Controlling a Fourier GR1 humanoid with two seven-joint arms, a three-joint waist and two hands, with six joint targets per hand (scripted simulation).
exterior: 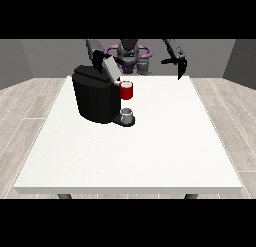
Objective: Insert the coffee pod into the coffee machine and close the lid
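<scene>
Lid-closing step judged in hand: lid [111, 67] seen raised on coffee machine [95, 93], fingers of hand at view's right [181, 68] spread wide, other hand's fingers undeterminable.

A big white square table [150, 156] with dark legs stands on a pale wooden plank floor [20, 116]. A bulky black coffee machine [95, 98] sits on the table, towards the back and at the view's left. A small grey cup [128, 113] stands on the machine's low front ledge, just beside its body.
</scene>
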